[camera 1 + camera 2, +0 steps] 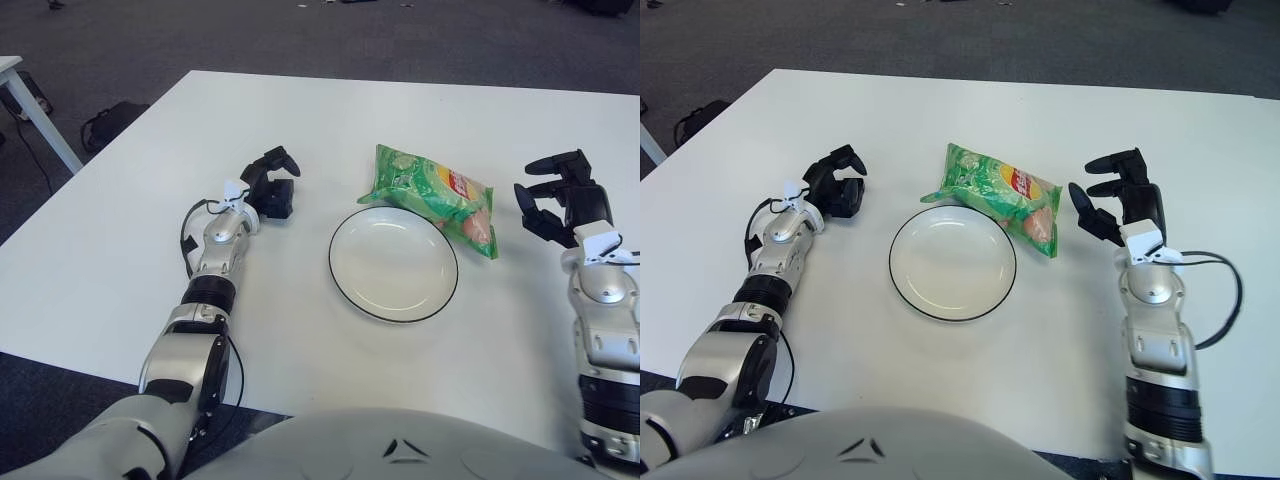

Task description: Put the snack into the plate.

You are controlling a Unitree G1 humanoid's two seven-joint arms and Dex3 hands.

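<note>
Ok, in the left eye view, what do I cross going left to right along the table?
left hand → plate → snack bag → right hand, fingers spread and holding nothing.

The green snack bag (436, 197) carries a red and yellow logo, but its lettering is too small to read
</note>
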